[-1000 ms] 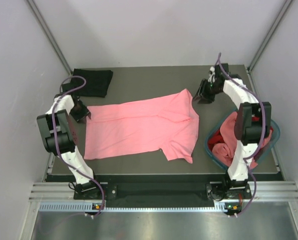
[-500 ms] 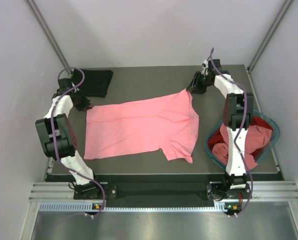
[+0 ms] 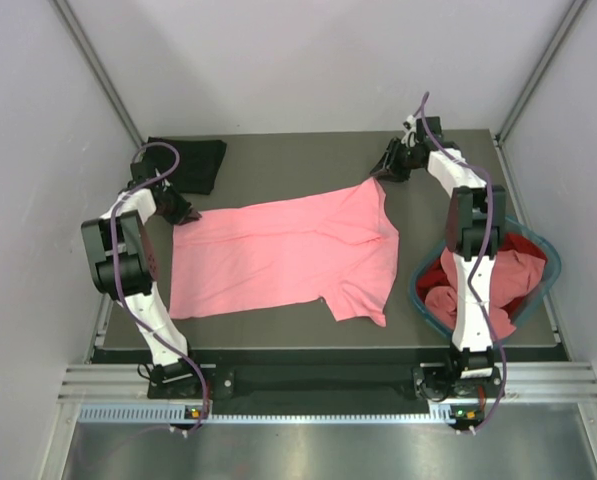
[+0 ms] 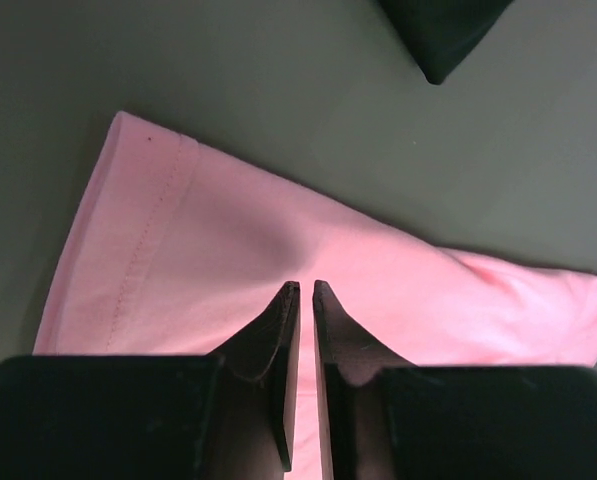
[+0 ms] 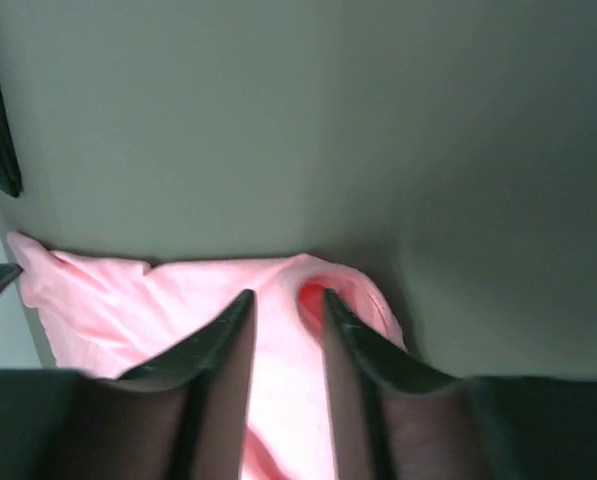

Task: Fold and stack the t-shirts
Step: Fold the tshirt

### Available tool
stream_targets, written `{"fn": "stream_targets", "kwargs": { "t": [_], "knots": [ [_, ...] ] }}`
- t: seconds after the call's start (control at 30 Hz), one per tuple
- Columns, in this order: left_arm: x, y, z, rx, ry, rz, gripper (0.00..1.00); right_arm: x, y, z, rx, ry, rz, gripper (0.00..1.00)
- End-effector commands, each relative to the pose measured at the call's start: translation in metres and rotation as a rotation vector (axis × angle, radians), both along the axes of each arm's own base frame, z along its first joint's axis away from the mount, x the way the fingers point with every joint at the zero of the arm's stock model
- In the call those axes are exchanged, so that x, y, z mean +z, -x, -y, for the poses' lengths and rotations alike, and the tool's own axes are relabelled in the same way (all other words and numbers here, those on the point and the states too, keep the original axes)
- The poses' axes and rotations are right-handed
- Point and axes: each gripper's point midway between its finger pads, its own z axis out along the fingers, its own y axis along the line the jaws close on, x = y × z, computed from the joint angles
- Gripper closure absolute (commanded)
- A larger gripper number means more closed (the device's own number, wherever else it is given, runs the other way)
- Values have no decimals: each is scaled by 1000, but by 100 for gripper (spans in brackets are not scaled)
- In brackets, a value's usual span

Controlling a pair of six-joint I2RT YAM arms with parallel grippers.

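Lying spread flat across the middle of the overhead view, a salmon pink cloth t-shirt (image 3: 288,255) covers much of the dark grey table (image 3: 298,165), its sleeves toward the right of the frame and its hem toward the left.

The left gripper (image 3: 183,213) sits at the shirt's upper left corner. In the left wrist view this gripper (image 4: 303,287) has its jaws drawn narrow, only a thin slit between them, with the tips down on the pink fabric (image 4: 228,240) close to the stitched hem. It is still closing over the cloth, though the tips hide the contact itself.

The right gripper (image 3: 383,175) is at the upper right corner of the shirt, at the collar end. From the right wrist camera its jaws (image 5: 286,295) stand partly apart, straddling a raised ridge of the pink cloth (image 5: 128,300) at the garment's edge, bare table beyond.

A black cloth t-shirt (image 3: 188,163) lies folded at the upper left of the table, near the left gripper but apart from the pink shirt; its corner shows at the top of the left wrist view (image 4: 443,30).

At the right edge of the overhead view a round teal plastic basket (image 3: 415,290) holds red cloth (image 3: 523,245) and more pink cloth (image 3: 518,275), partly behind the right arm.
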Motion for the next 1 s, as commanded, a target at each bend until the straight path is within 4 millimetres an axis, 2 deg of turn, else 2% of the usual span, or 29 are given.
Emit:
{"fn": "stream_targets", "kwargs": {
  "t": [0.0,0.07,0.33,0.37,0.43,0.5,0.53,0.7,0.83,0.93,0.97],
  "knots": [
    [2,-14,-8,32,-18,17,85,17,-19,-14,10,-55,74,70],
    [-5,-11,-10,40,-29,-4,86,15,-19,-17,6,-71,65,73],
    [-13,-3,-13,47,-46,-33,86,6,-15,-19,3,-58,40,72],
    [-16,-2,-14,52,-55,-46,86,6,-16,-17,-2,-49,44,82],
    [-19,0,-15,57,-61,-57,87,5,-17,-11,-17,-24,39,93],
    [-26,3,-17,69,-71,-84,89,3,-17,0,-52,23,39,98],
    [-29,4,-18,72,-71,-92,89,9,-18,8,-69,38,52,99],
    [-41,12,-19,74,-81,-123,90,-4,-13,43,-113,143,44,100],
    [-48,19,-20,68,-95,-148,90,-18,-9,51,-116,190,21,100],
    [-44,20,-20,53,-103,-148,89,-22,-11,53,-127,196,21,100],
    [-36,16,-21,50,-108,-130,89,-15,-15,52,-124,195,39,96]
  ]
}}
